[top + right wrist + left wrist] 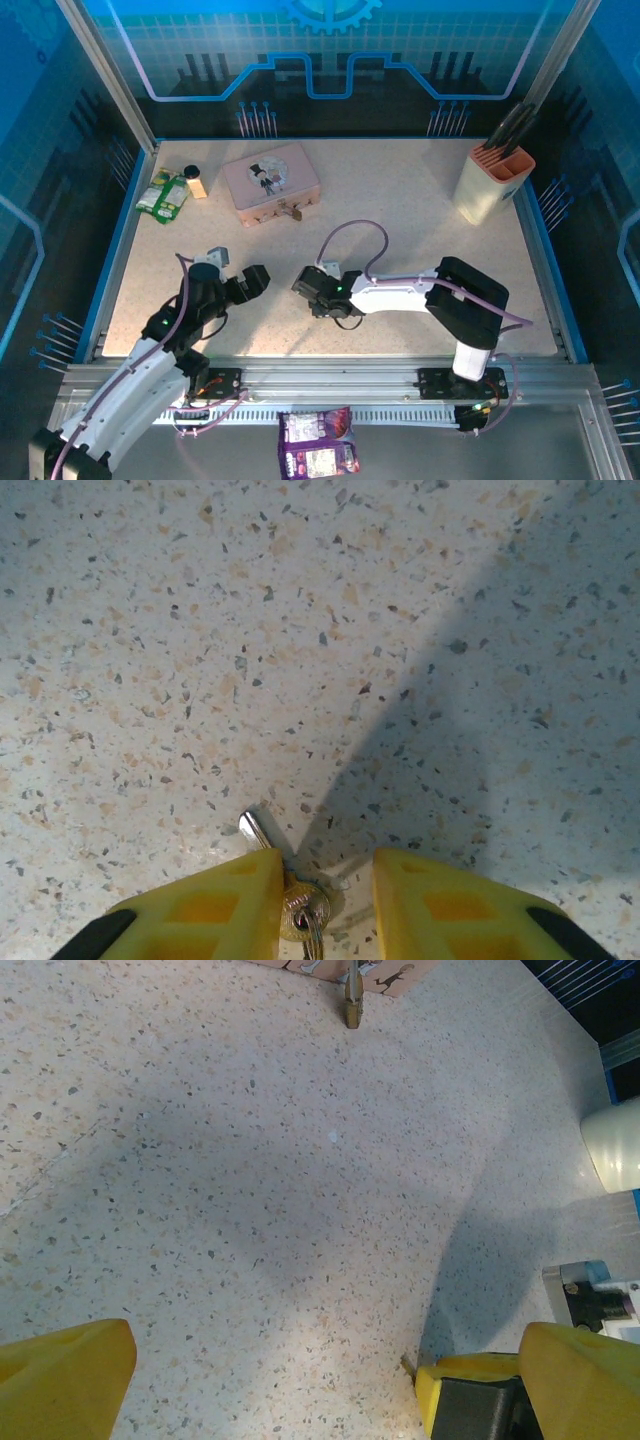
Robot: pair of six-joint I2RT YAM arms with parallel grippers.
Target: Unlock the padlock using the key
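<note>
Right claw (328,905) open astride key (298,910) on bench (200,630), ungripped; left claw (325,1380) open; padlock (295,212) untouched, unlocking all ahead.

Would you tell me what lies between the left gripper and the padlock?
Bare speckled tabletop: in the left wrist view, nothing lies between the left gripper and the padlock.
</note>
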